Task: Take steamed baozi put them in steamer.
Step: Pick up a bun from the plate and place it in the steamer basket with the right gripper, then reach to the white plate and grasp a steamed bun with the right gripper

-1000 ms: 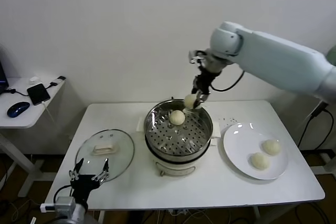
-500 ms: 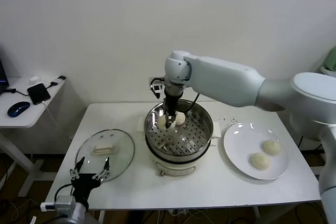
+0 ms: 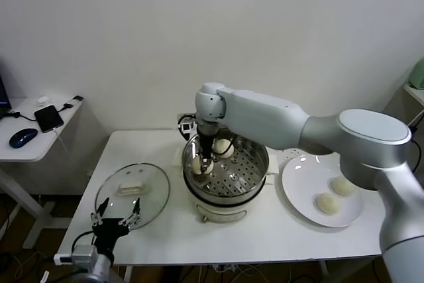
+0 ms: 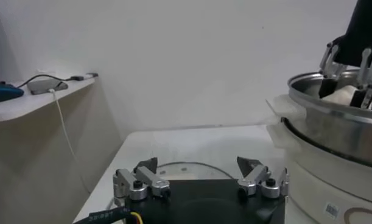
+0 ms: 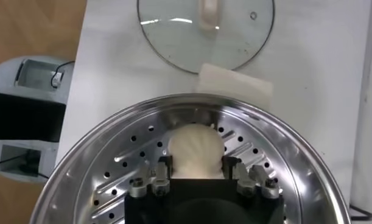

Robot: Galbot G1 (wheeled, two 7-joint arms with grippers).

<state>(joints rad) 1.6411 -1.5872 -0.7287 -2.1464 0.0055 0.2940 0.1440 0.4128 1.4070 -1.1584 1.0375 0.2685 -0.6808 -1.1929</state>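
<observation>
Halfway: the right pincer [image 3: 203, 164] releases a second pale cream bun [image 5: 195, 151] on the shiny steel steamer's [image 3: 255, 175] left tray, beside the first [image 3: 224, 148]; two buns [image 3: 334, 195] wait on the white plate [image 3: 298, 190]. The left pincer [image 4: 198, 181], released, idles near the desk's [image 3: 278, 230] left front corner.

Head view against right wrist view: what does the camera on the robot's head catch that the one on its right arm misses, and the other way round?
Only the head view shows the white plate with two baozi, a second bun farther back in the steamer, the waiting left gripper at the table's near edge, and a side table with a phone.

Only the right wrist view shows the right gripper fingers flanking a bun that sits on the perforated tray.

Both show the steamer and the glass lid on the table.
</observation>
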